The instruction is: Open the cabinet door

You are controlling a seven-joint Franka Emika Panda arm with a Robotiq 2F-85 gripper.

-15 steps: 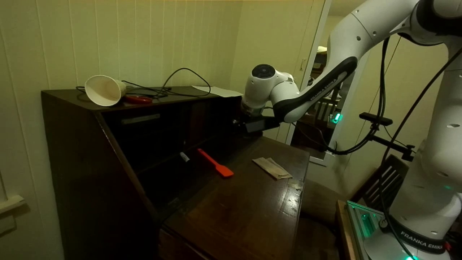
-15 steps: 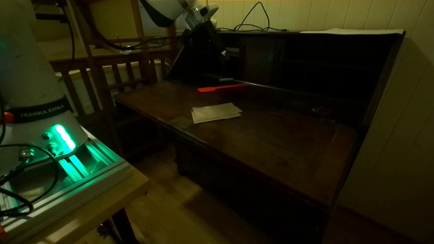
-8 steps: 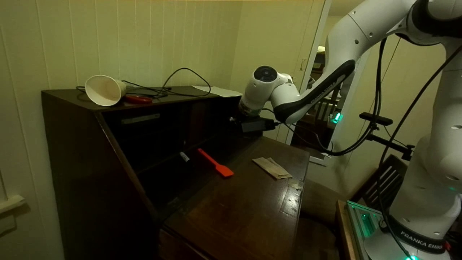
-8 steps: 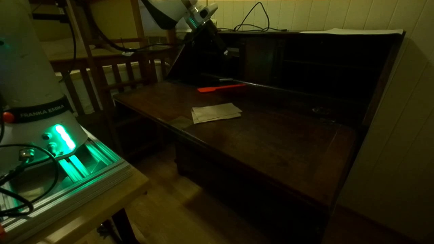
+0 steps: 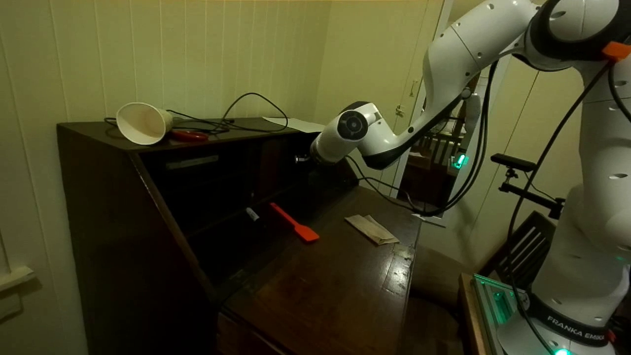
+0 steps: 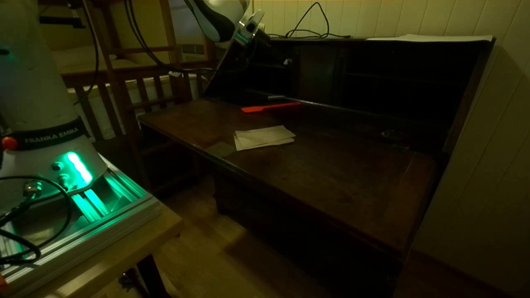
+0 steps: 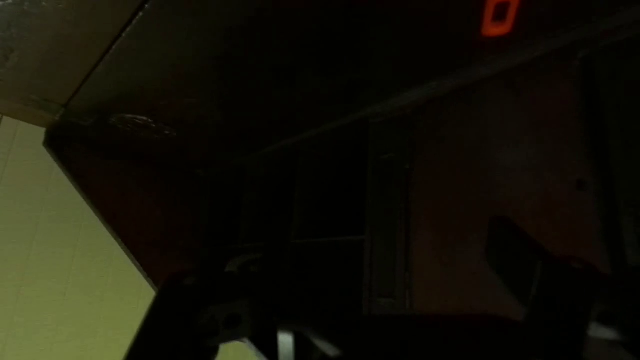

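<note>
The cabinet [image 5: 116, 246] is dark brown wood with its slanted front folded down flat, in both exterior views [image 6: 352, 182]. Inside its dark upper part is a reddish-brown upright door panel, which looks closed, in both exterior views [image 5: 269, 160] [image 6: 316, 72]. In the wrist view the panel [image 7: 465, 200] fills the right half and has a small dark hole near its right edge. My gripper [image 7: 377, 262] is open, its dark fingers spread with nothing visible between them. In both exterior views the gripper [image 5: 306, 160] [image 6: 278, 56] is dark, pointing into the cabinet's upper opening; contact cannot be told.
An orange spatula [image 5: 296, 224] and folded brown papers [image 5: 372, 229] lie on the folded-down front. A white cup [image 5: 143, 123], a red object [image 5: 189, 135], black cables [image 5: 227, 123] and white paper [image 5: 298, 124] are on the cabinet top. Dividers and shelf edges line the cabinet inside.
The wrist has tilted, so my gripper points more level into the cabinet. It has moved left in an exterior view and right in an exterior view. The cabinet, panel and loose objects have not moved.
</note>
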